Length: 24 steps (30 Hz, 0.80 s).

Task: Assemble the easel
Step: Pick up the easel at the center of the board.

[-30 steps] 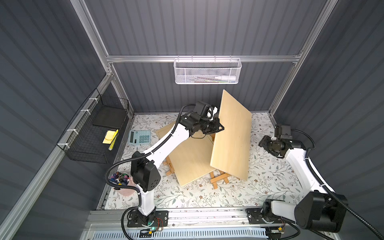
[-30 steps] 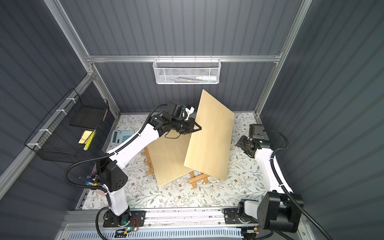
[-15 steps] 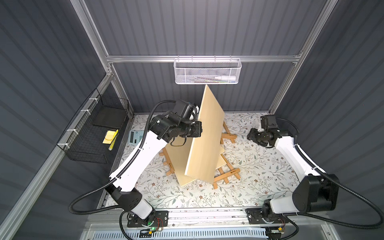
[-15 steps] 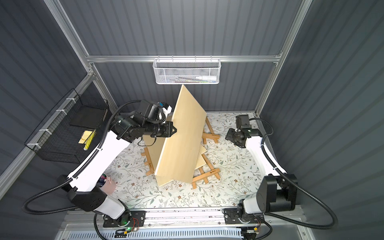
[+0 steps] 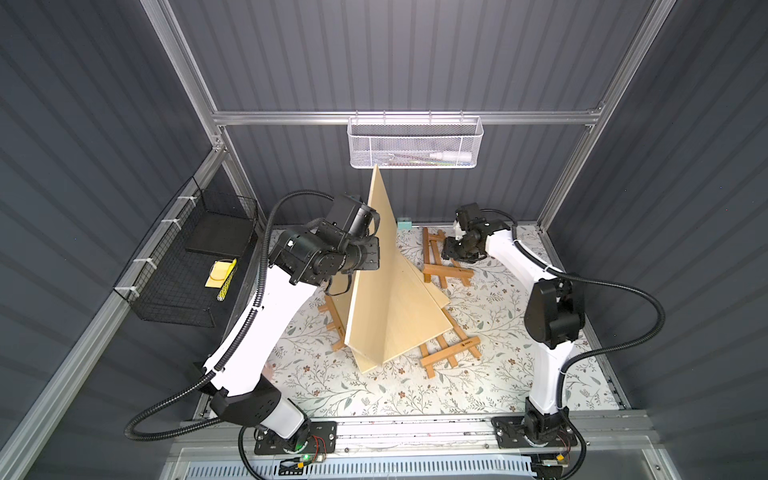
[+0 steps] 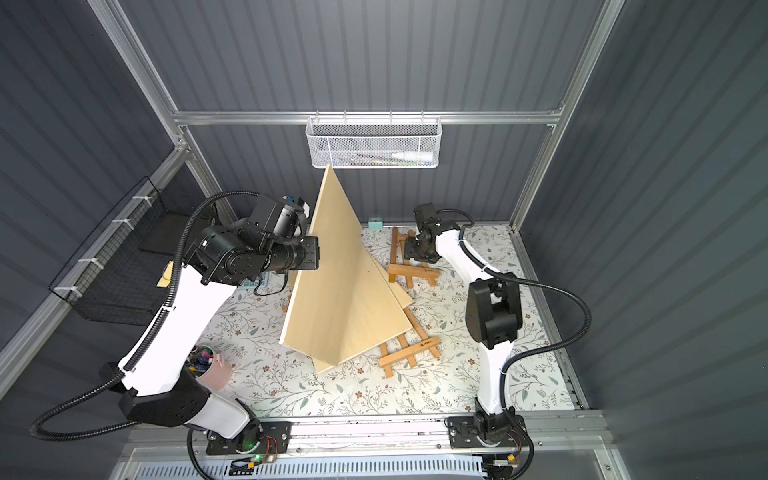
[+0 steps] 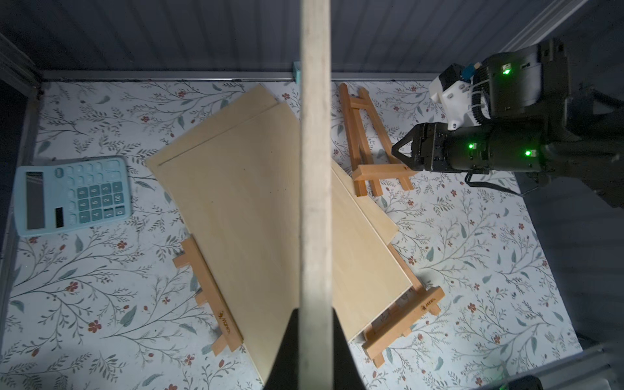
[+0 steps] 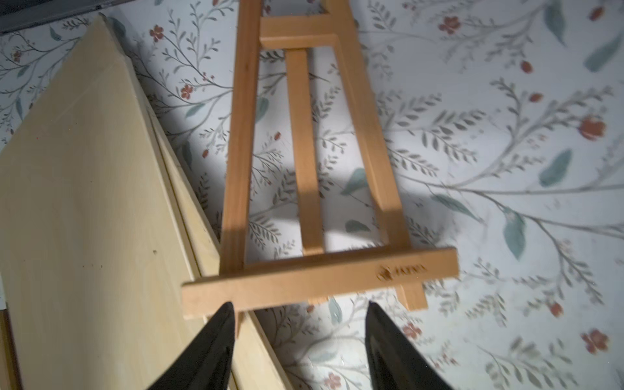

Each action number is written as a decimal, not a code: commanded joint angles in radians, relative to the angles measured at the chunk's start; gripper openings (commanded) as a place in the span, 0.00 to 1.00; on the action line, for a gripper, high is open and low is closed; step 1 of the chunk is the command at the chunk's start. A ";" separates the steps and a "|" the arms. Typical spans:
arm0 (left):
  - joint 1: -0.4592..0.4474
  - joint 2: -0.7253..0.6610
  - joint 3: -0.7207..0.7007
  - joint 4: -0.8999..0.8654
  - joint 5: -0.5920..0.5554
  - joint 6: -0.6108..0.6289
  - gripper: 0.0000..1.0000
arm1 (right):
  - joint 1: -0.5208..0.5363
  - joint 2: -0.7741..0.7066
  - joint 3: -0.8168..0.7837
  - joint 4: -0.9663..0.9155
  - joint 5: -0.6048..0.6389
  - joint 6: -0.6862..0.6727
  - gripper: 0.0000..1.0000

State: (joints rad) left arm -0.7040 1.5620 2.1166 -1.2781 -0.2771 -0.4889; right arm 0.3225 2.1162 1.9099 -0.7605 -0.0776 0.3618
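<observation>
My left gripper (image 5: 376,257) (image 7: 315,314) is shut on a pale plywood board (image 5: 370,282) (image 6: 328,270), which it holds upright on its edge (image 7: 315,169) over the middle of the table. Two more boards (image 5: 415,316) (image 7: 243,202) lie flat under it, on top of two wooden easels (image 5: 449,353) (image 5: 332,316). A third easel (image 5: 440,262) (image 6: 409,262) (image 8: 304,169) lies flat at the back right. My right gripper (image 5: 453,249) (image 8: 300,314) hovers open just over its bottom crossbar, fingers either side and apart from it.
A light-blue calculator (image 7: 72,196) lies at the left of the floral mat. A pink cup of pens (image 6: 212,365) stands front left. A black wire basket (image 5: 195,266) hangs on the left wall and a white mesh basket (image 5: 415,145) on the back wall.
My left arm has swung the held board leftward and turned it nearly edge-on and upright. My right arm has moved back and leftward to over the easel at the back right.
</observation>
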 commanded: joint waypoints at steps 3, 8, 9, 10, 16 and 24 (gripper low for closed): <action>0.036 0.034 0.042 0.114 0.008 -0.011 0.00 | 0.022 0.175 0.225 -0.090 -0.063 -0.027 0.62; 0.058 0.032 0.015 0.140 0.025 -0.005 0.00 | 0.039 0.351 0.439 -0.144 -0.125 -0.014 0.61; 0.060 0.037 0.015 0.139 0.031 -0.005 0.00 | 0.045 0.381 0.475 -0.155 -0.123 -0.015 0.61; 0.062 0.039 0.015 0.141 0.036 -0.007 0.00 | 0.051 0.413 0.520 -0.179 -0.114 -0.020 0.60; 0.069 0.053 0.012 0.154 0.077 -0.001 0.00 | 0.061 0.478 0.583 -0.221 -0.066 -0.044 0.58; 0.075 0.083 0.018 0.190 0.099 -0.003 0.00 | 0.062 0.465 0.576 -0.207 -0.001 -0.088 0.24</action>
State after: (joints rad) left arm -0.6392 1.6608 2.1006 -1.2556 -0.1894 -0.4892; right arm 0.3851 2.5984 2.4664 -0.9497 -0.1230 0.2993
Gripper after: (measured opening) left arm 0.114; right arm 0.295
